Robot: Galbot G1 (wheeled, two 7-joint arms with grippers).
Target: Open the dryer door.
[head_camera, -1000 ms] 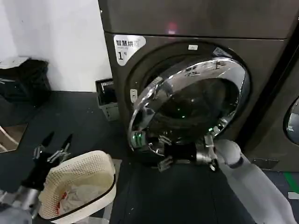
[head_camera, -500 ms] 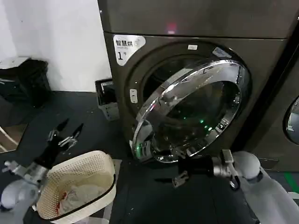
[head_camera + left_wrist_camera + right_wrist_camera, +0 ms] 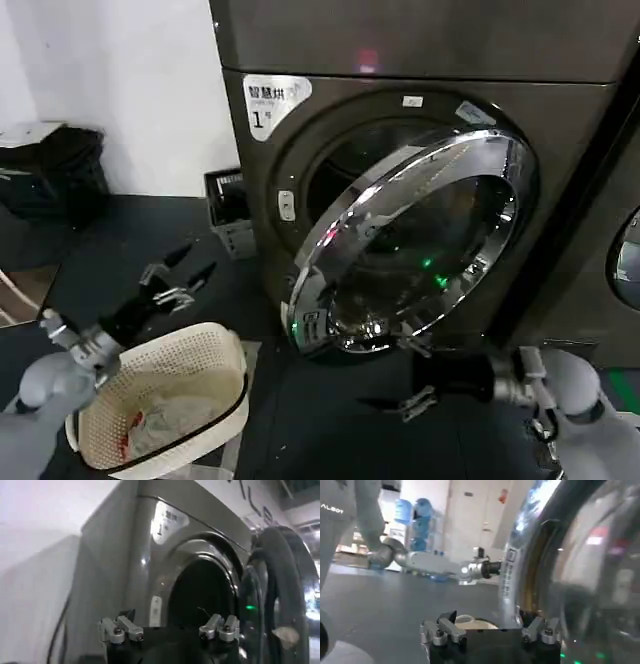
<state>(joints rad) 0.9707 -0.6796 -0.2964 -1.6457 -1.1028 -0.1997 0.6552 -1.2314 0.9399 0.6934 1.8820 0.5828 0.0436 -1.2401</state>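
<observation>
- The right gripper (image 3: 412,397) sits low in front of the dryer (image 3: 420,180), just below the bottom of the dryer door (image 3: 415,245); its fingers are spread and grasp nothing, and it looks clear of the chrome rim, though a light touch cannot be ruled out.
- In the right wrist view the rim curves close beside the right gripper's (image 3: 490,630) parted fingers.
- The left gripper (image 3: 178,282) is raised above the white laundry basket (image 3: 165,400), pointing toward the drum opening (image 3: 345,165); its fingers are also released and empty, and it stands apart from the door.
- The dryer door stands partly open, swung out on its right-hand hinge, with its free edge toward the robot's left; the dark drum opening shows behind its upper left.
- Judgement: the latch is already freed, so what remains is widening the swing.
- To do it well, push on the inner face near the free edge, far from the hinge, and follow the door's arc.
- Keep the basket and both forearms out of the sweep.
</observation>
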